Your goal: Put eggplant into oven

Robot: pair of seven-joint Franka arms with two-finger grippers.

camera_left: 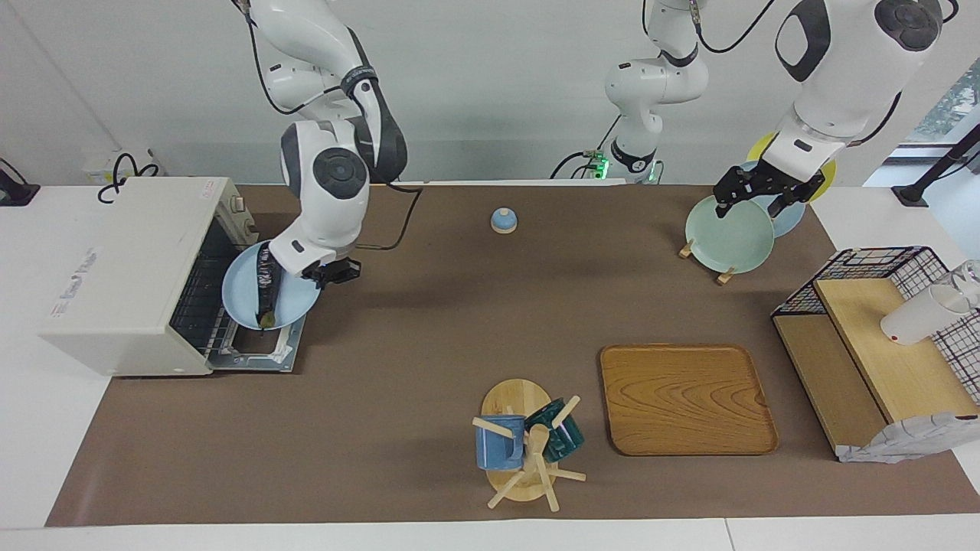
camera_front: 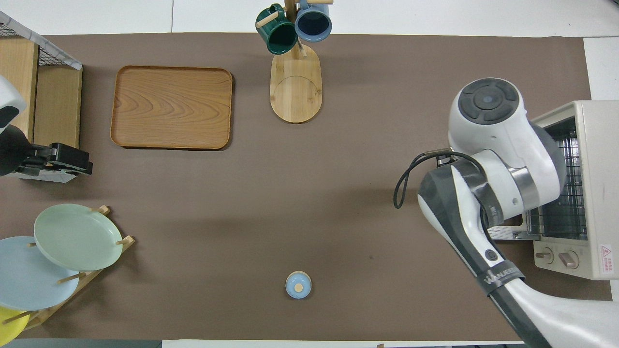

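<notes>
The eggplant (camera_left: 266, 285) is dark and glossy and lies on a light blue plate (camera_left: 289, 306). My right gripper (camera_left: 331, 272) is shut on that plate's rim and holds it tilted over the oven's lowered door (camera_left: 256, 353), right at the opening. The off-white oven (camera_left: 126, 268) stands open at the right arm's end of the table, its wire rack showing. In the overhead view the right arm hides the plate and eggplant, and only the oven (camera_front: 592, 183) shows. My left gripper (camera_left: 752, 208) is open and empty over the plate rack, and waits; it also shows in the overhead view (camera_front: 72, 162).
A pale green plate (camera_left: 727, 236) and a blue plate stand in a wooden rack under the left gripper. A wooden tray (camera_left: 685, 398), a mug tree (camera_left: 528, 451) with two mugs, a small blue knobbed lid (camera_left: 504, 221) and a wire shelf (camera_left: 880, 344) with a white cup stand on the brown mat.
</notes>
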